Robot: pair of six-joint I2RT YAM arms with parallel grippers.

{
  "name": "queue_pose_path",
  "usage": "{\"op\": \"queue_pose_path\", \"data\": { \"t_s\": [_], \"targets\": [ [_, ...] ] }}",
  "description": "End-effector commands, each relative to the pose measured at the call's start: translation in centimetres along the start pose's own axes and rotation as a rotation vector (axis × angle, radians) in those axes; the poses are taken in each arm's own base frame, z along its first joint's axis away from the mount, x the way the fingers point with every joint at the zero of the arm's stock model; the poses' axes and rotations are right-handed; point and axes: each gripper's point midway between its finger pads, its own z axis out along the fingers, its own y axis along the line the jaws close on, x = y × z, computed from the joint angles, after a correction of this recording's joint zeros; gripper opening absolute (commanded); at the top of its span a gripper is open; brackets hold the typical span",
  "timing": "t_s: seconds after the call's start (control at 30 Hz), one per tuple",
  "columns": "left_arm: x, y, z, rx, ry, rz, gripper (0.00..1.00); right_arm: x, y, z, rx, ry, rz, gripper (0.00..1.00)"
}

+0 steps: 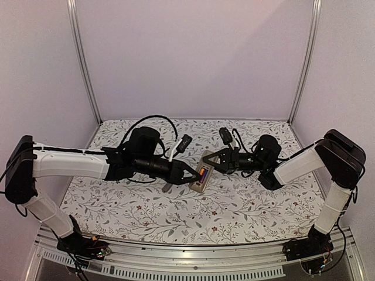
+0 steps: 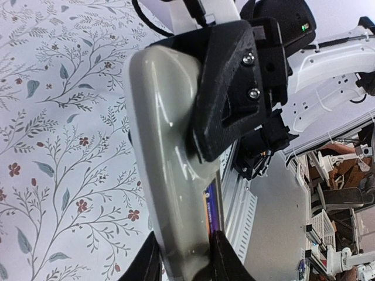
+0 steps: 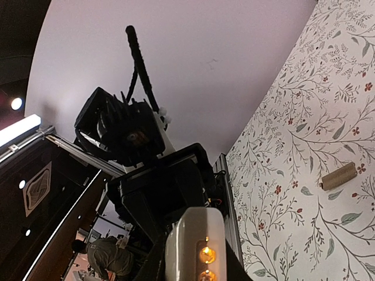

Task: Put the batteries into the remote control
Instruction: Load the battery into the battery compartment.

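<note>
The remote control (image 1: 201, 174) is held off the flowered table in my right gripper, its grey-beige back up. In its open bay lie the batteries (image 1: 202, 172), showing orange-red and dark. My left gripper (image 1: 188, 174) is part open at the remote's battery bay. My right gripper (image 1: 214, 160) is shut on its far end. In the left wrist view my fingers (image 2: 225, 260) are part open at the remote (image 2: 167, 175), and a dark battery with an orange stripe (image 2: 212, 206) shows in the bay. In the right wrist view the remote's white end (image 3: 196, 240) sits in my right gripper (image 3: 196, 260).
A small beige piece (image 3: 338, 175) lies on the flowered cloth (image 1: 146, 216), seen in the right wrist view and the top view. Metal posts (image 1: 82, 58) stand at the back corners. The aluminium rail (image 1: 193, 257) runs along the near edge.
</note>
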Motion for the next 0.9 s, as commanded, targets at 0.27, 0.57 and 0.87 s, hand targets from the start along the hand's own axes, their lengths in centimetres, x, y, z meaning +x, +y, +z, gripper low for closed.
{"op": "queue_pose_path", "data": {
  "t_s": [0.27, 0.57, 0.87],
  "targets": [
    [-0.9, 0.8, 1.3, -0.052, 0.01, 0.003, 0.51, -0.1, 1.8, 0.1, 0.062, 0.02, -0.086, 0.04],
    [-0.8, 2.6, 2.5, -0.116, 0.017, -0.101, 0.42, 0.1, 2.2, -0.1, 0.108, 0.034, -0.144, 0.04],
    [1.2, 5.3, 1.4, -0.299, 0.115, -0.032, 0.35, -0.8, 2.3, -1.0, 0.12, 0.005, -0.149, 0.03]
  ]
}}
